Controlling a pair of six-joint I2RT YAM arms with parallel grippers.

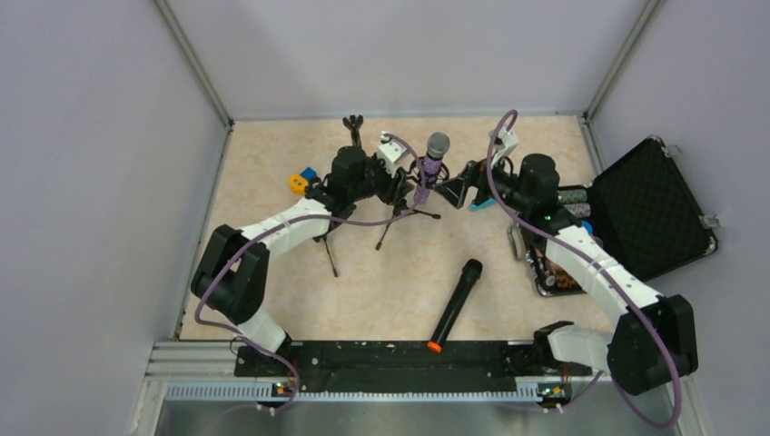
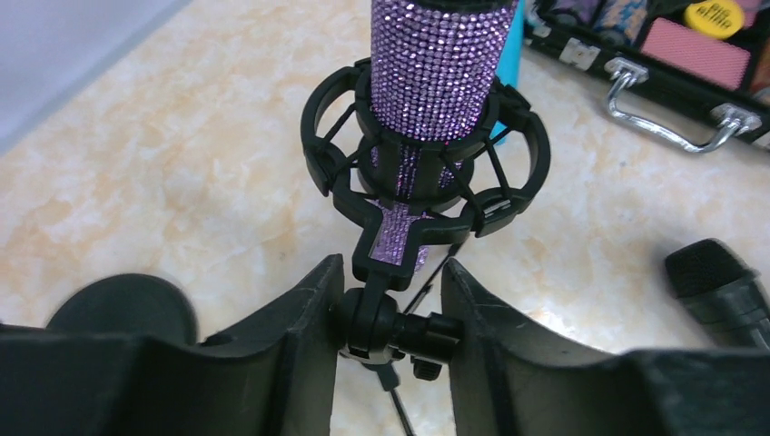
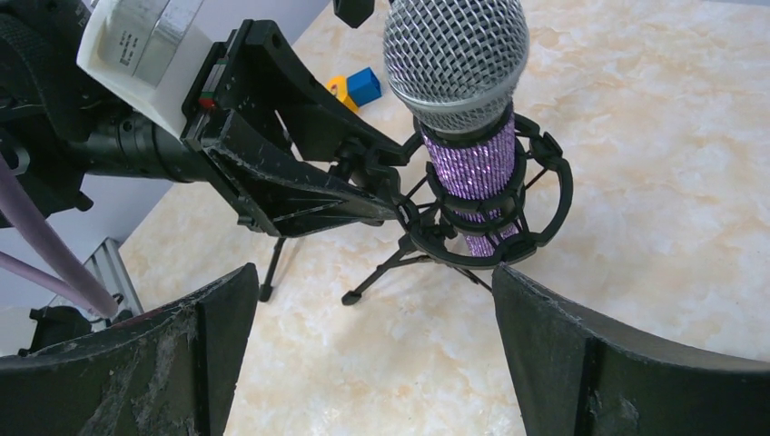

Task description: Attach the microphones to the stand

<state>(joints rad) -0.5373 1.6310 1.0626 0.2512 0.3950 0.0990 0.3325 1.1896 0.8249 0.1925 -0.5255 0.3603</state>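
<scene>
The glittery purple microphone (image 1: 432, 165) with a silver grille stands upright in the black shock mount (image 2: 324, 136) of a small tripod stand (image 1: 397, 224). My left gripper (image 2: 390, 304) is shut on the stand's swivel joint (image 2: 377, 322) just below the mount. My right gripper (image 3: 372, 291) is open and empty, close to the right of the purple microphone (image 3: 472, 163). The black microphone with an orange end (image 1: 456, 304) lies on the table in front. A sliver of the light blue microphone (image 1: 482, 205) shows under the right gripper.
A second black stand clip (image 1: 353, 124) rises at the back left, with tripod legs (image 1: 329, 254) below. Yellow and blue blocks (image 1: 301, 180) lie far left. An open black case (image 1: 649, 204) with small items sits at the right edge.
</scene>
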